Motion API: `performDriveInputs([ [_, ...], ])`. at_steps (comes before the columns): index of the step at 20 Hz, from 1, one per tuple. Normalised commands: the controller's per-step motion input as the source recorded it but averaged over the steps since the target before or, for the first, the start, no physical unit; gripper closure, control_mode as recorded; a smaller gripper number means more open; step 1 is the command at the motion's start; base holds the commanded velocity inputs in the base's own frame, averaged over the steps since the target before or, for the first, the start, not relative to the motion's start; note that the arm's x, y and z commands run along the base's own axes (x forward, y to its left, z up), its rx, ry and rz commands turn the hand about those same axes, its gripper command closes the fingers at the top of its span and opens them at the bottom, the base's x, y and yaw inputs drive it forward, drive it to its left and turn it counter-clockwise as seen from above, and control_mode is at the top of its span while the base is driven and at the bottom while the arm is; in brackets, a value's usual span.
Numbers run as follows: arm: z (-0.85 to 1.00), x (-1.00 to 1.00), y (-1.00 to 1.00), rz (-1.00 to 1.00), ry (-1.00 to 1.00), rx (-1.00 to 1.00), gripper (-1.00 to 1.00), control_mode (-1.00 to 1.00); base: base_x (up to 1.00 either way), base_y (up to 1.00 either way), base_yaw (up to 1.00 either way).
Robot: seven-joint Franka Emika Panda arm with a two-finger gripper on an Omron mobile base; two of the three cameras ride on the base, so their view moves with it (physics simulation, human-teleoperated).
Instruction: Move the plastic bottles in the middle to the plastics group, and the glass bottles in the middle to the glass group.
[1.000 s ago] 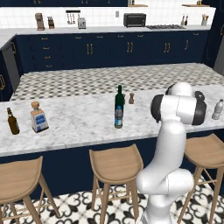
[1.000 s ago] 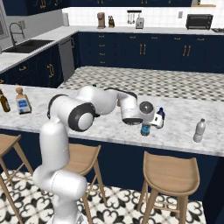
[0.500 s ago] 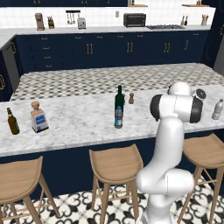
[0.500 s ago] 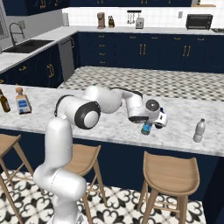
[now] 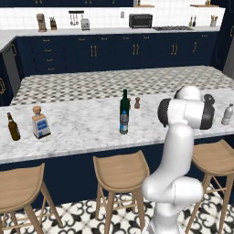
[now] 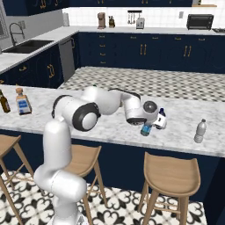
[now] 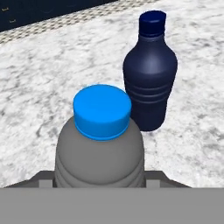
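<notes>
Rightward along the counter (image 6: 184, 132) went the gripper (image 6: 151, 125), clamped on a water bottle (image 7: 100, 144) that risked toppling the dark-blue bottle (image 7: 150, 72) just beside

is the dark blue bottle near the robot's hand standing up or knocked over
Upright: the dark blue bottle stands on the counter, cap on top.

Table (image 5: 82, 132) white-grey marble, floor beyond checkered grey/white. Wine bottle (image 5: 124, 101) dark green; water bottle (image 5: 124, 122) in front clear, blue label. Held bottle (image 7: 99, 144) grey-clear, bright blue cap; bottle behind it (image 7: 150, 74) solid navy. Beer bottle (image 5: 13, 127) brown; square bottle (image 5: 40, 123) clear, blue label, tan stopper. Cabinets navy, stools tan wood
</notes>
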Motion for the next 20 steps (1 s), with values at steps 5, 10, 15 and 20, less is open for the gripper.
performDriveInputs([
  [5,-0.35,-0.18,0.37,-0.11,0.0,0.0,1.0,-1.0,0.0,0.0,0.0],
  [10,-0.43,-0.06,0.4,-0.11,-0.11,-0.12,1.0,-1.0,0.0,0.0,0.0],
  [15,-0.44,0.0,0.32,-0.1,-0.13,-0.15,1.0,-1.0,0.0,0.0,0.0],
  [20,-0.43,-0.02,0.02,-0.12,-0.03,-0.1,1.0,-1.0,0.0,0.0,0.0],
])
